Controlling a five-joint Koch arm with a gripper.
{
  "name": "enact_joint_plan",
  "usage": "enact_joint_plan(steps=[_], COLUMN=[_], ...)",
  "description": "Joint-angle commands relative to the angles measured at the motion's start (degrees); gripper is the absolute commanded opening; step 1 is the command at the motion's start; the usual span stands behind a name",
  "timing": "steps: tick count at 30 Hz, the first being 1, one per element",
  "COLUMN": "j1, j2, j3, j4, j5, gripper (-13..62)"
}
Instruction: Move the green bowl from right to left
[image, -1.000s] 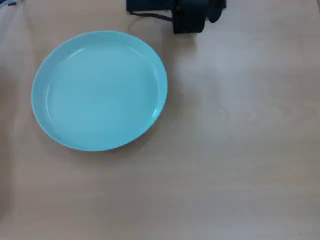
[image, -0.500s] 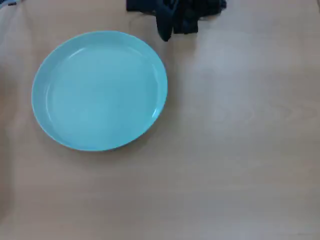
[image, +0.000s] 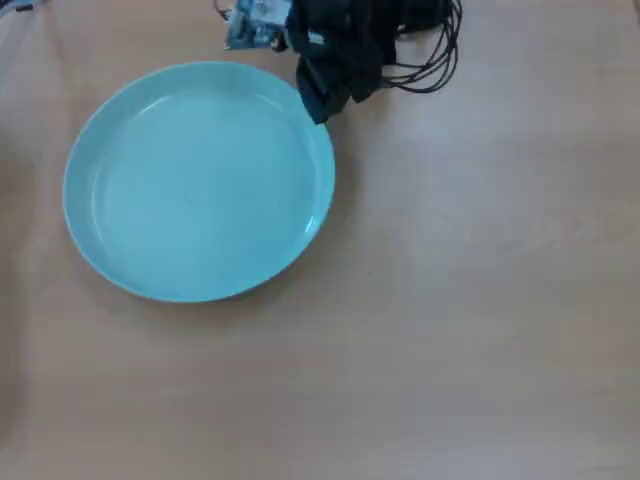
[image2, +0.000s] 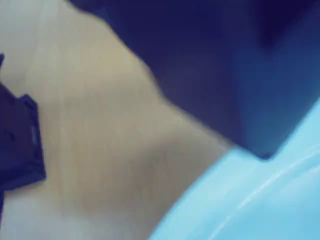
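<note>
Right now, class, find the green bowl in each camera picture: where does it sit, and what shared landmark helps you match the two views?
Overhead view: the green bowl fills the upper left of the wooden table.
Wrist view: only a blurred part of it shows, bottom right.
Shared landmark: the black gripper at the bowl's rim, top right of it overhead.

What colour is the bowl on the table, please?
The bowl is plain pale mint-teal, glossy and unpatterned; it shows best in the overhead view.
</note>
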Motion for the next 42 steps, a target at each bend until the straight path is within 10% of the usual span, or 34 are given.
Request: enact_joint_plan(steps=[1,42], j1=[0.9,2.2], j2=[-0.3,-9.8], j3=[-0.2,4.8], j4=[-2.9,-26.5], j5=[-1.1,-1.6], gripper=[20.4,16.3])
